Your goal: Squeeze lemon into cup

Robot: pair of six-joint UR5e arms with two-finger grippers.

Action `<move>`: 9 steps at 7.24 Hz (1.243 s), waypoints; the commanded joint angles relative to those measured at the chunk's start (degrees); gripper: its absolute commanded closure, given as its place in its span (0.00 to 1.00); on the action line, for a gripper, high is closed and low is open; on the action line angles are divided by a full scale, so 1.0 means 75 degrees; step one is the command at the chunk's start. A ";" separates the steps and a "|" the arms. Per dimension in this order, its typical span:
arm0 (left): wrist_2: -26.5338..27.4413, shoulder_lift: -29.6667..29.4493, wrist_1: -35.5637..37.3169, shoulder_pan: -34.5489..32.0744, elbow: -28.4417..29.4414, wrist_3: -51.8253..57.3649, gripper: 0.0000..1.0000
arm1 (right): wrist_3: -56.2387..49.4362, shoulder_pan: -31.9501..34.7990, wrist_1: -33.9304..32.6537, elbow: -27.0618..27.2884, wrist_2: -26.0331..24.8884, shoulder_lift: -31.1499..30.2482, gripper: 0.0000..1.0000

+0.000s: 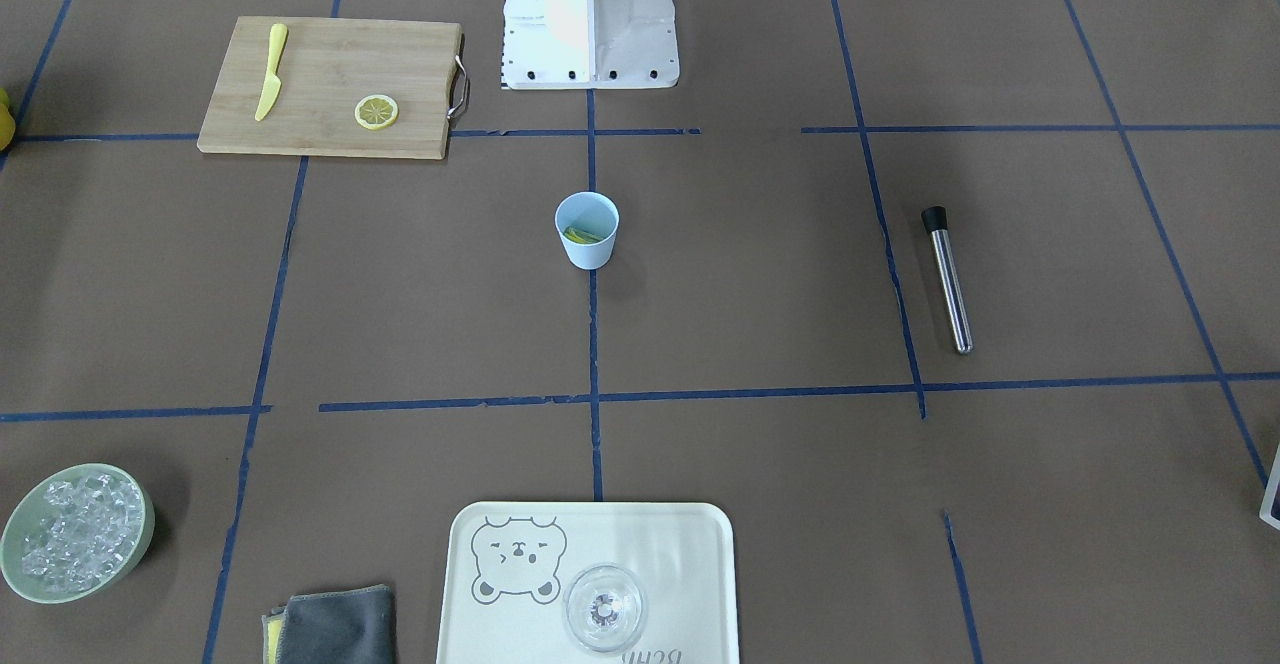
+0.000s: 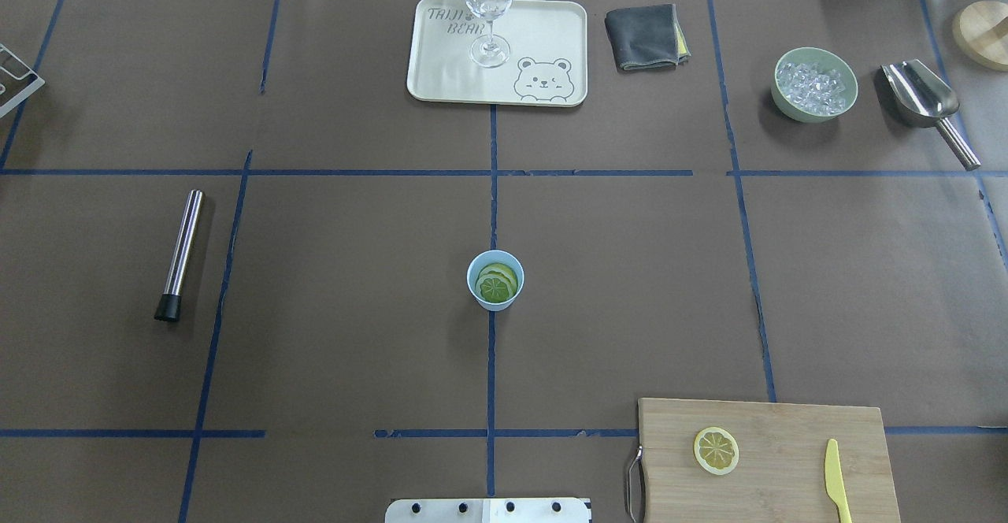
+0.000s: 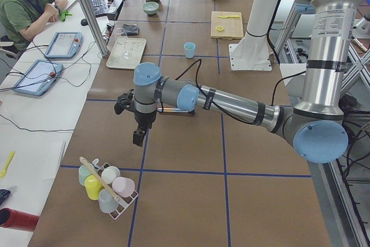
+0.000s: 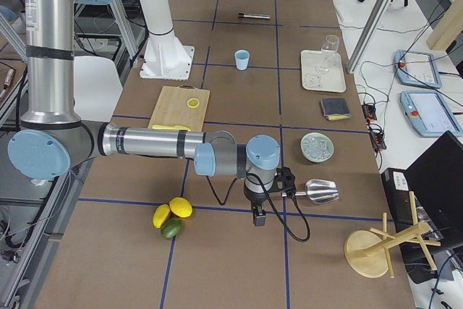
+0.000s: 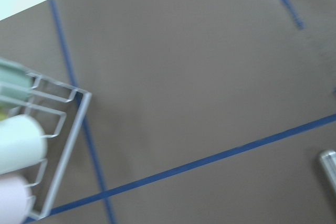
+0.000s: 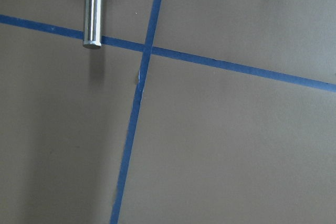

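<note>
The light-blue cup [image 2: 495, 302] stands at the table's middle, also in the front view [image 1: 587, 249]. Slices lie inside it [image 2: 498, 283]; they look greenish-yellow. One lemon slice [image 2: 716, 450] lies flat on the wooden cutting board [image 2: 780, 428], also in the front view [image 1: 376, 112]. Both grippers are far from the cup and show only in the side views. The left gripper [image 3: 139, 137] hangs over the table's left end near a cup rack. The right gripper [image 4: 258, 216] hangs over the right end near the scoop. I cannot tell whether either is open or shut.
A yellow plastic knife [image 2: 836, 482] lies on the board. A metal muddler [image 2: 180, 254] lies at the left. A bear tray [image 2: 441, 74] with a clear glass [image 2: 488, 3], a grey cloth [image 2: 644, 35], a bowl of ice [image 2: 814, 84] and a metal scoop [image 2: 925, 102] sit at the far edge.
</note>
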 commanded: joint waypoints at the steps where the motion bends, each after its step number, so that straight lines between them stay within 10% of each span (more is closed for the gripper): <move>1: -0.0794 0.0512 0.0069 -0.0877 0.0318 0.0831 0.00 | 0.0017 0.0000 0.0005 0.0013 0.0000 0.0031 0.00; 9: -0.1374 0.1220 -0.0354 -0.1023 -0.0457 0.1068 0.00 | 0.0052 0.0198 -0.0007 0.0189 0.0210 -0.0214 0.00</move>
